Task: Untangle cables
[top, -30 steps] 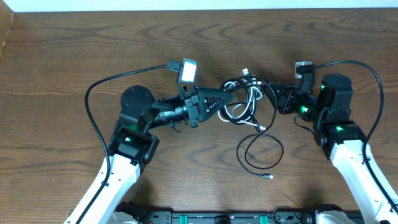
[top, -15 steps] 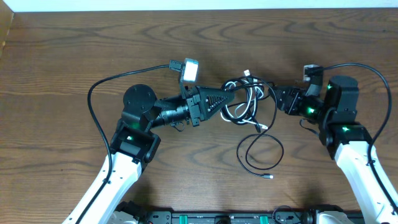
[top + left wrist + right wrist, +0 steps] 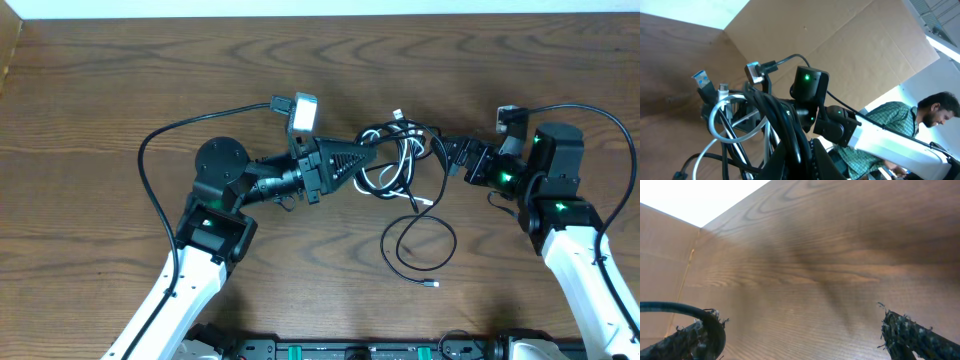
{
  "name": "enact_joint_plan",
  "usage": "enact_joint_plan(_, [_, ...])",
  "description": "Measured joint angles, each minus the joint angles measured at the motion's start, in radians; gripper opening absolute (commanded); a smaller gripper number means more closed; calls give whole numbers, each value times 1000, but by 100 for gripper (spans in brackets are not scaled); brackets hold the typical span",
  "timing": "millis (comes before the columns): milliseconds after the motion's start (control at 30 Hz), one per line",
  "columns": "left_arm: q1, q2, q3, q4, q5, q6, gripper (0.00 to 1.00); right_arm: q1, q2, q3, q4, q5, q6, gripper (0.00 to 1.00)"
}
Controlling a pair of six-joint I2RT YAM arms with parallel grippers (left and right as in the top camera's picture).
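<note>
Dark wood-grain table [image 3: 100,80], cardboard panel [image 3: 850,45] at its edge, tangled cables [image 3: 398,160] mid-surface.

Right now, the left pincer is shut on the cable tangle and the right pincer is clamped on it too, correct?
Not quite. The left pincer is shut on the cable tangle, but the right pincer is open, not clamped. The right wrist view shows its fingers spread wide apart, gripping nothing.
</note>
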Motion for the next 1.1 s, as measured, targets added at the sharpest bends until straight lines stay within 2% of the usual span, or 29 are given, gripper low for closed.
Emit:
enact_joint_plan(633, [31, -12, 0, 11, 29, 164, 8, -6, 4, 0, 73, -448, -354, 99])
enact_joint_plan(867, [31, -12, 0, 11, 33, 249, 8, -6, 4, 0, 73, -494, -390, 99])
enact_joint_plan(1100, [31, -12, 0, 11, 51, 266, 7, -6, 4, -1, 121, -498, -373, 99])
